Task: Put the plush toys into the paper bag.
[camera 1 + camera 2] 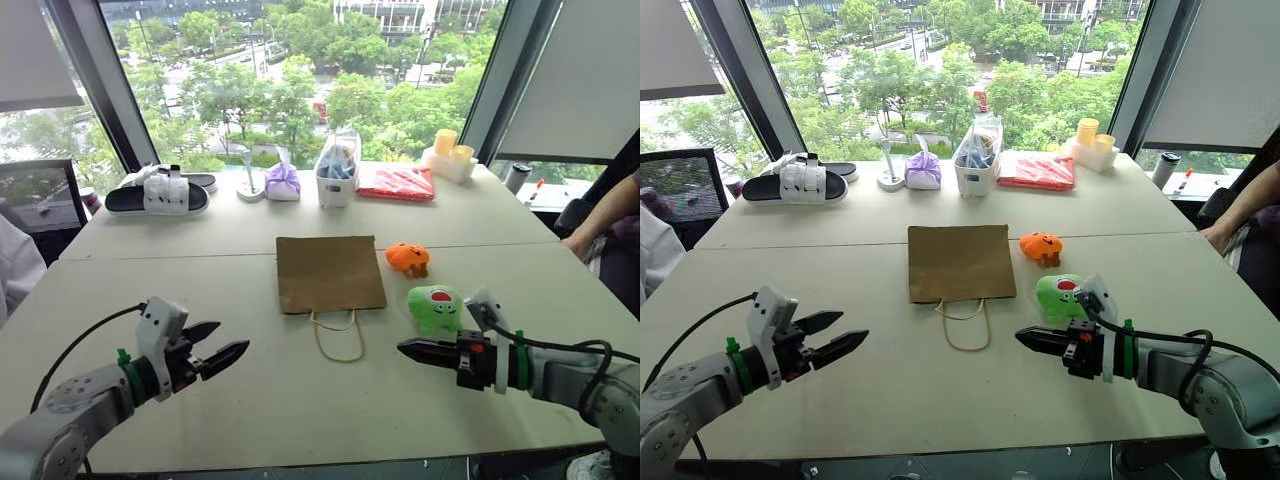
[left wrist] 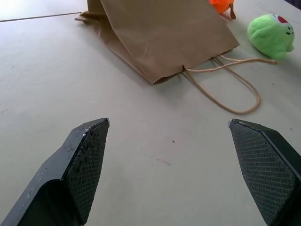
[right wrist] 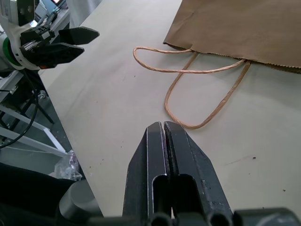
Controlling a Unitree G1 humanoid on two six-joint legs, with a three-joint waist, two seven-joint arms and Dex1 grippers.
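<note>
Two plush toys sit on the counter (image 1: pixel 150 300) at about 3 o'clock of the paper bag (image 1: pixel 330 272), which lies flat with its cord handles toward the robot: the orange one (image 1: pixel 408 257) farther back, the green one (image 1: pixel 435 307) nearer. The left tool (image 1: pixel 222 351) is spread wide, holding nothing. The right tool (image 1: pixel 410 349) is pinched closed, empty, just beside the green toy.

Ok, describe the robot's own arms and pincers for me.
Both arms are grey metal with a green ring at the wrist and a looping black cable. The left pincer and right pincer each have two black tapered fingers with cross-hatched pads, plus a white block mounted above the wrist.
</note>
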